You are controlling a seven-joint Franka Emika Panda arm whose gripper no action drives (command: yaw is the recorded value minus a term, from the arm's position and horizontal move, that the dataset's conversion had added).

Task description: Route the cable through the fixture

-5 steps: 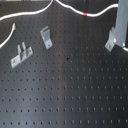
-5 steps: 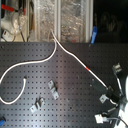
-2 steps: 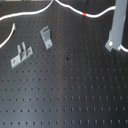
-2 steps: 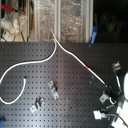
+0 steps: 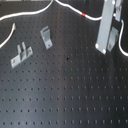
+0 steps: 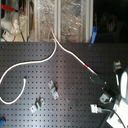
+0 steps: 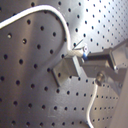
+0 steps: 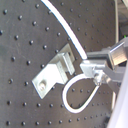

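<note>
Farther back on the first exterior view's left, the fixture [image 5: 46,37] is leaning on the black pegboard [image 5: 70,95]. Farther right, the gripper [image 8: 91,68] is pinching the cable [image 5: 83,16], which is trailing along the far edge, right beside another fixture.

The black perforated surface [image 5: 75,90] has the white cable [image 5: 70,8] (red band on it), a slim leaning fixture [image 5: 46,37] and a low two-prong bracket [image 5: 20,54] sitting on it.
</note>
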